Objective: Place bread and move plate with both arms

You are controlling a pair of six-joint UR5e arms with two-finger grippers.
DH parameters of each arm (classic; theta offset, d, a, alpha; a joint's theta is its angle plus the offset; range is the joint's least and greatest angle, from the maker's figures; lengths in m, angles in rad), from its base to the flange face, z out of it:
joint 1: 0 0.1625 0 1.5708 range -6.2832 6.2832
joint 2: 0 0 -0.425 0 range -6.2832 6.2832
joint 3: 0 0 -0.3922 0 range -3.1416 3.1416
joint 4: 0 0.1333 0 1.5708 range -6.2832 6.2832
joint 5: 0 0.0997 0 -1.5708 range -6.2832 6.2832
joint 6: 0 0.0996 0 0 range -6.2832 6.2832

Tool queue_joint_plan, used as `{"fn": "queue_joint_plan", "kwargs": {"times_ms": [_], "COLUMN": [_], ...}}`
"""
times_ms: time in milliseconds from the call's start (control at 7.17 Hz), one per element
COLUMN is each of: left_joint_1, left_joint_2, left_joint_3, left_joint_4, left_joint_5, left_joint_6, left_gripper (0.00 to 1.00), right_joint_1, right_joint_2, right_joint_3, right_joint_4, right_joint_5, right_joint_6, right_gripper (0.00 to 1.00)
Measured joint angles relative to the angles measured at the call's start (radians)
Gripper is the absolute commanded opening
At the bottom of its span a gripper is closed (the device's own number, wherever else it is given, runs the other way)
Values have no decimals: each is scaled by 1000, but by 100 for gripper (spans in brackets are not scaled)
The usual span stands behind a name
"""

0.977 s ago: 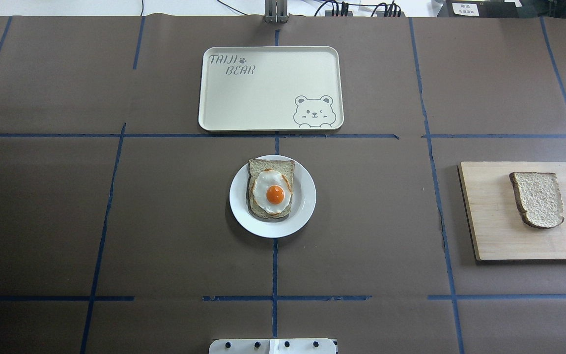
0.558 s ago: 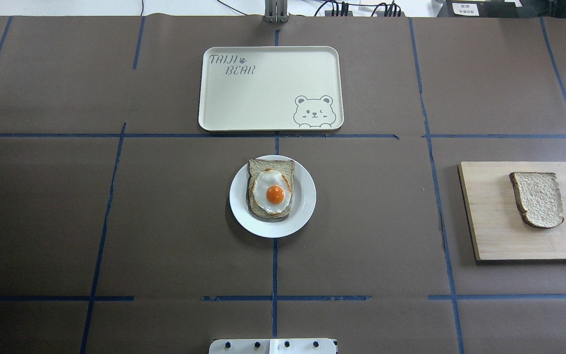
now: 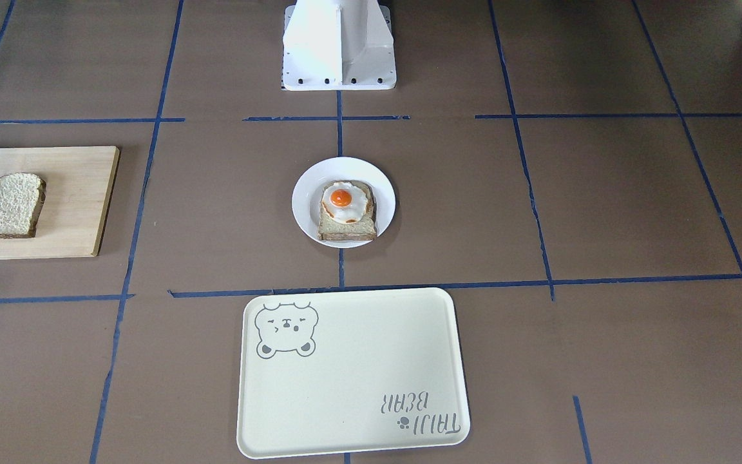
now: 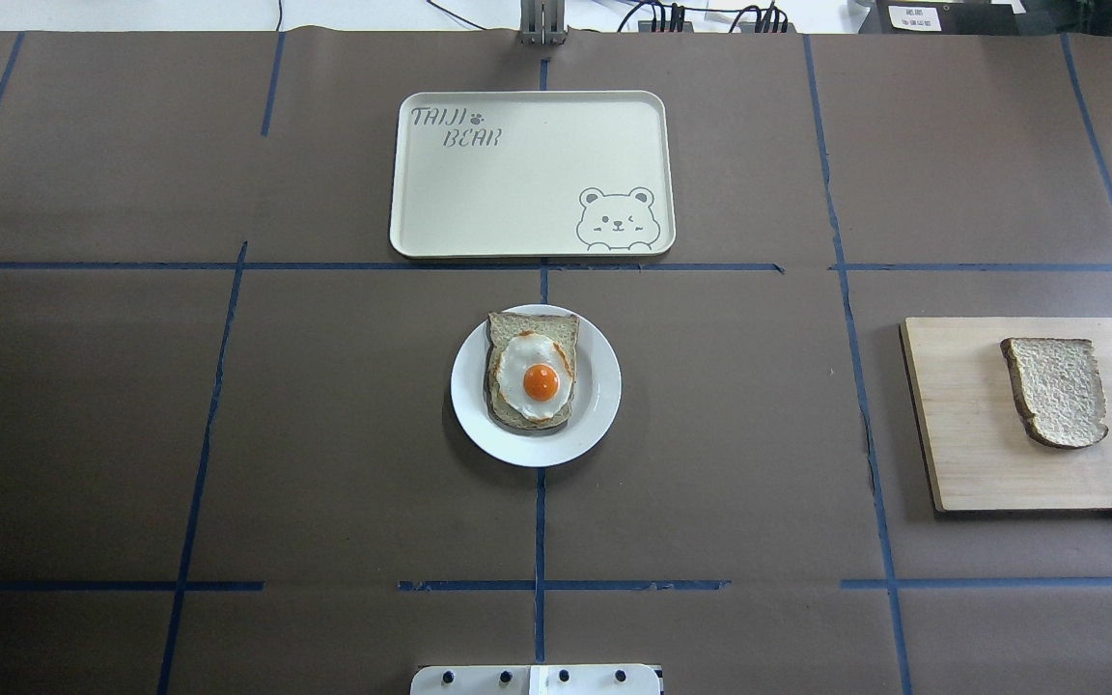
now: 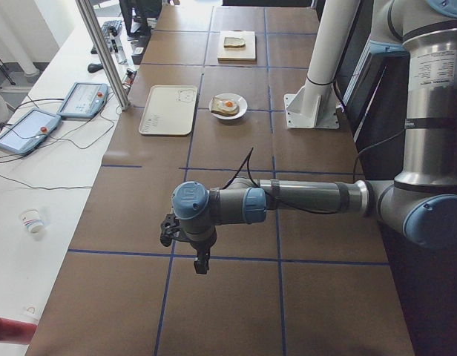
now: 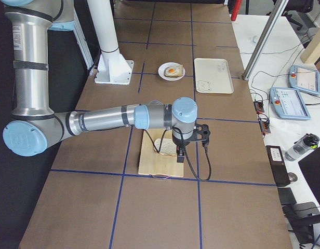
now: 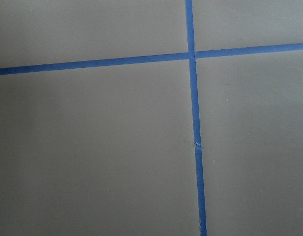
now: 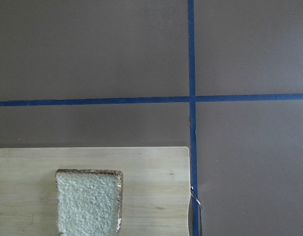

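left gripper (image 5: 202, 265): it hung high over the table paper (image 4: 344, 434), beside a crossing of blue tape lines (image 7: 193, 55) and well apart from the plate. Only the side view showed it, so I could not tell whether the fingers were apart or together.
right gripper (image 6: 180, 157): it hung over the wooden board (image 4: 971, 444), well above the bread. The side view did not show how the fingers stood.
left arm (image 5: 303, 199): it reached out level from the robot's side, with the wrist turned down.
right arm (image 6: 105, 119): it reached out level over the table to the wooden board.
bread (image 4: 1058, 391): it lay flat on the wooden board at the robot's right, with its rounded top toward the robot. Nothing was seen gripping it.
plate (image 4: 604, 391): it sat at the table's middle on a tape line and carried the egg-topped slice (image 4: 532, 378).
tray (image 4: 517, 174): it lay just beyond the plate, apart from it.
pedestal base (image 3: 339, 45): it stood at the robot's edge of the table.
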Motion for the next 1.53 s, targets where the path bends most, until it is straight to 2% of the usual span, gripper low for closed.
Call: {"fn": "queue_joint_plan", "kwargs": {"times_ms": [140,419,558,837,1116,1535], "left_joint_1": [0,0,1,1,1,0], "left_joint_2": [0,0,0,0,0,0], "left_joint_3": [-2,-3,-4,-3,-1,4], "left_joint_4": [0,0,-1,-1,-1,-1], "left_joint_5": [0,0,0,0,-7,-55], "left_joint_6": [-5,-8,-9,-10,-10,-9], "left_gripper": [100,100,100,100,100,100], "right_joint_1": [-51,-184,-254,-333,-379,-429], "right_joint_2": [-26,-100,-120,-128,-107,-63], "right_joint_3": [12,6,-24,-122,-203,-281], "right_joint_4": [78,361,488,664,728,751], "right_joint_5": [-2,-16,-41,-84,-95,-101], "right_joint_6": [91,353,452,539,555,558], "right_gripper": [100,100,100,100,100,98]}}
